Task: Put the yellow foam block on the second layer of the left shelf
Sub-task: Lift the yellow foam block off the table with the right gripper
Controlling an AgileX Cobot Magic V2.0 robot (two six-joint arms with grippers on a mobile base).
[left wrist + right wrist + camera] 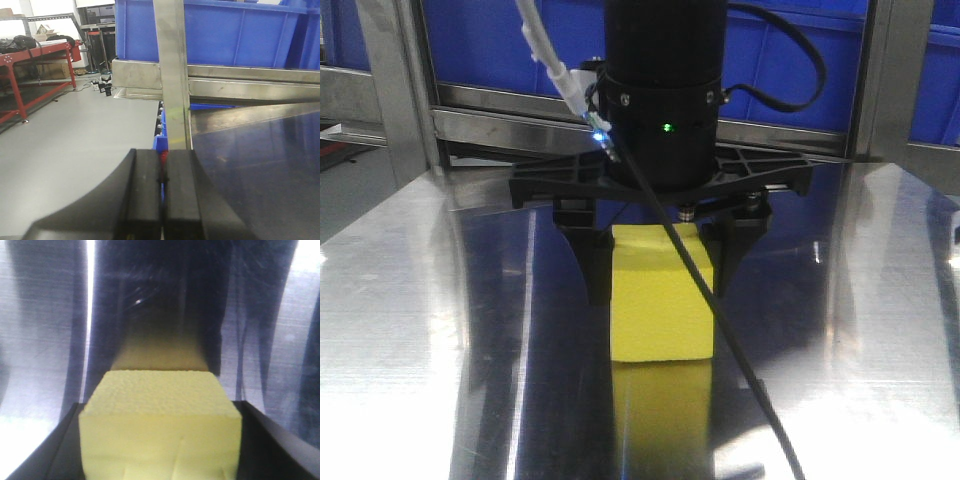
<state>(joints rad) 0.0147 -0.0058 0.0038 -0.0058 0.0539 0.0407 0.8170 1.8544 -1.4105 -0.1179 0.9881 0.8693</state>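
The yellow foam block (660, 300) stands upright on the shiny steel shelf surface (420, 300), its reflection right beneath it. My right gripper (660, 295) comes down from above, its black fingers (592, 270) pressed against the block's two sides. In the right wrist view the block (160, 410) fills the space between the jaws of that gripper (160, 440), with the steel sheet beyond. My left gripper (164, 180) is shut with nothing in it, hanging beside a steel shelf post (172, 75) at the shelf's edge.
Blue plastic bins (500, 45) sit behind a steel rail (520, 125) at the back. A black cable (720, 330) trails from the right wrist across the shelf. Steel uprights (395, 85) stand at both sides. A red-framed table (35, 65) stands on the grey floor further left.
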